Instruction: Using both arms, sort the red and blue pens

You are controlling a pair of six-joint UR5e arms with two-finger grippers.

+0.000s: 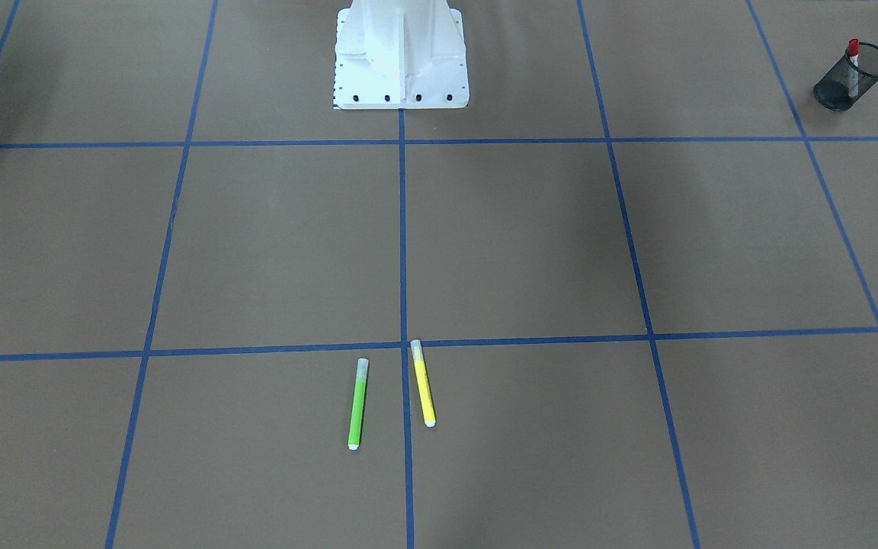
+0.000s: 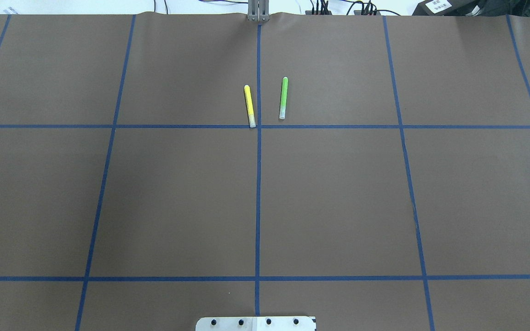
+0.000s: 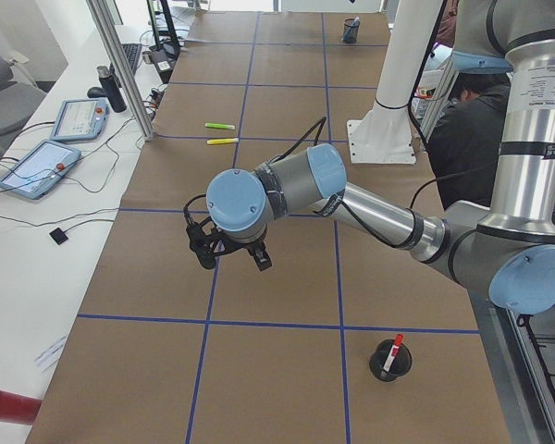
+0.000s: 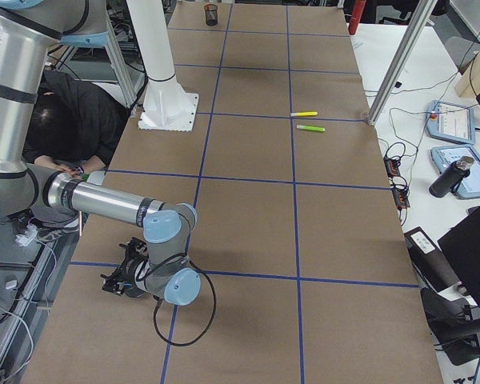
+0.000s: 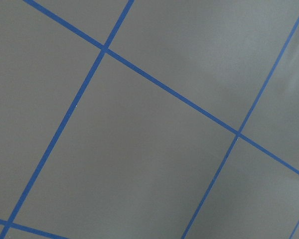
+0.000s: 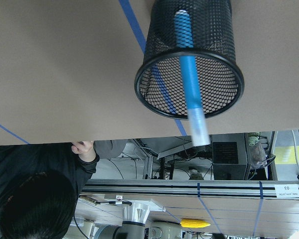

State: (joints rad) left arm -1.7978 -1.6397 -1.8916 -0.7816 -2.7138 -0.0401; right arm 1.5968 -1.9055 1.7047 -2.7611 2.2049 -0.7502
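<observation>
Both red pen [image 1: 853, 52] and blue pen [image 6: 188, 74] stood cupped; left gripper [image 3: 233, 259], right gripper [image 4: 116, 282]: open or closed, I couldn't tell; lifting straight up seemed safest.

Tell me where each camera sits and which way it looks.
Front-facing: across the table, facing the robot's white base; no arms.
Overhead: behind the robot, looking forward; only that base.
Left side: table's end; left arm's pincer near.
Right side: opposite end; right arm's pincer near.
Left wrist: down at taped paper.
Right wrist: at the blue pen in its cup.
Shared: every exterior view shows green marker, yellow marker.
</observation>
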